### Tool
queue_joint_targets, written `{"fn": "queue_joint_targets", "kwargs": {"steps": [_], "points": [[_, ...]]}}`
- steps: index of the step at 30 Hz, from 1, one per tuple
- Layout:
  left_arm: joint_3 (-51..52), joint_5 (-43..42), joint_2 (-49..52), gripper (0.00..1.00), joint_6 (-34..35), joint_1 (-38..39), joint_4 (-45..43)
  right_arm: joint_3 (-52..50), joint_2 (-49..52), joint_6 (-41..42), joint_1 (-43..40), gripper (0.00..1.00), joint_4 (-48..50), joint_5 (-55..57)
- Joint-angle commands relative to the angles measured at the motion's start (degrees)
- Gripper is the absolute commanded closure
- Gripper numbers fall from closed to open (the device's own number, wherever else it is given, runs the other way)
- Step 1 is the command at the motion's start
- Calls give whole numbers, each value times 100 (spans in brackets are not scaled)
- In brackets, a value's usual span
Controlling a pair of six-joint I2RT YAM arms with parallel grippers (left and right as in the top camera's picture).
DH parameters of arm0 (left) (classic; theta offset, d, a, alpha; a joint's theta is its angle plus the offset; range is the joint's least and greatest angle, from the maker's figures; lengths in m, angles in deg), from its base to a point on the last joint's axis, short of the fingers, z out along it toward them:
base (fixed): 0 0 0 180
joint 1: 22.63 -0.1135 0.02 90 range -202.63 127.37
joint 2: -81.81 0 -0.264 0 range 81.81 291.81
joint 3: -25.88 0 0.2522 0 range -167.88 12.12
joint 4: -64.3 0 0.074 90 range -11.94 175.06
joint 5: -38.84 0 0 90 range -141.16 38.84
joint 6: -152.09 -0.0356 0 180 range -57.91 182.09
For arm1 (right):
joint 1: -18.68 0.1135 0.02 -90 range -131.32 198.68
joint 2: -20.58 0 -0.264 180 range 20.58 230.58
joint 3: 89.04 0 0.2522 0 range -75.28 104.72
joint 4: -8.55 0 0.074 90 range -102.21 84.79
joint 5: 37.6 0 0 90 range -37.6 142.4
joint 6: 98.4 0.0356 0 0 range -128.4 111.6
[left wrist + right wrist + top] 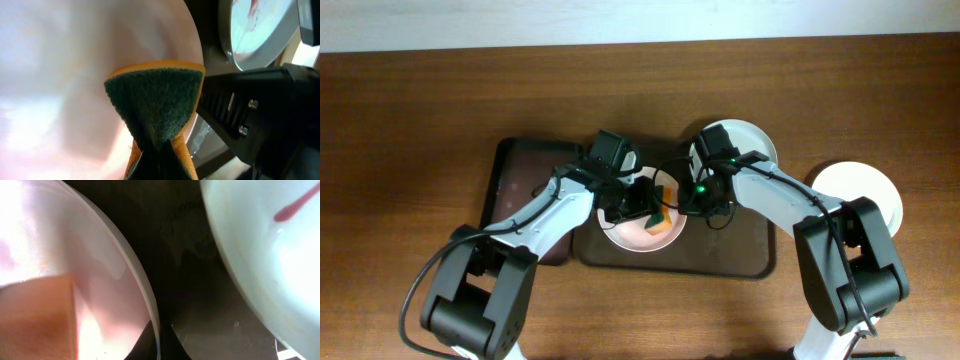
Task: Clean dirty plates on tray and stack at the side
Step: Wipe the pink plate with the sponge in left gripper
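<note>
Three plates: the middle plate lies in the left half of the tray, the left gripper pinching a sponge against it, the right gripper clamped on its rim; the smeared plate sits at the tray's far right corner; the third plate rests right of the tray

The left gripper pinches a sponge, green scouring face showing and orange body at the edges. Just ahead, the sponge presses against the near plate. To the pincer's right, the black right gripper meets that plate's rim. Beyond it, up and right, the far plate carries a red smear.
</note>
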Motion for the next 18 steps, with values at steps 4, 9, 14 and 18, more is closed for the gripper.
{"fn": "queue_joint_targets", "kwargs": {"steps": [4, 9, 14, 18], "points": [[142, 120, 339, 100, -190, 42, -13, -59, 11, -57, 63, 96, -83, 184], [138, 1685, 188, 100, -890, -118, 289, -59, 11, -57, 63, 96, -101, 184], [138, 2614, -481, 100, -1574, -389, 393, -59, 11, -57, 63, 96, -107, 184], [138, 2874, -1285, 100, -1777, -389, 485, -59, 11, -57, 63, 96, -146, 184]]}}
